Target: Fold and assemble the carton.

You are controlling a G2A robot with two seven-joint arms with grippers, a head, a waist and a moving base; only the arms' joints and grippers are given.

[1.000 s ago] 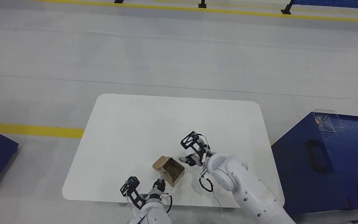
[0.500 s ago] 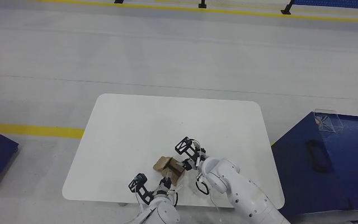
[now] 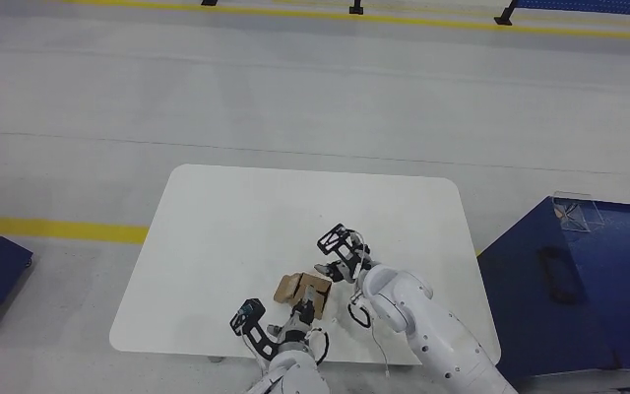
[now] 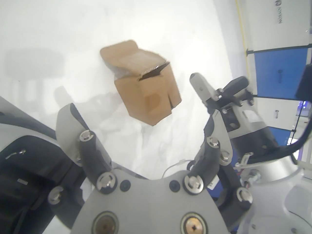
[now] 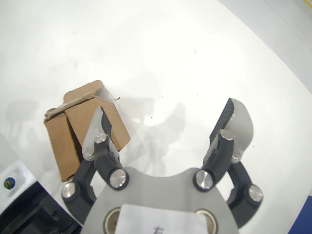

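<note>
1. We found the carton (image 3: 303,290) standing on the white table (image 3: 246,217), in its near half, close to the front edge and between the two arms.
2. It was brown cardboard, already a box in shape, and it stood upright, askew to the table edge.
3. In the left wrist view the top showed a flap bent over with a dark slit beneath it. It also had two flaps meeting along a seam that gaped a little.
4. The left gripper (image 4: 142,120) hovered just on the near side of the carton, its pincer spread wide and holding nothing. The box's near corner pointed into the gap between the fingers and, as far as we could see, touched neither.
5. The right gripper (image 5: 165,116) stood just beside the carton on the robot's right, its pincer likewise wide and empty.
6. In the right wrist view one of its fingers (image 5: 97,127) crossed in front of the carton's upper face. We could not tell whether it touched the cardboard.
</note>
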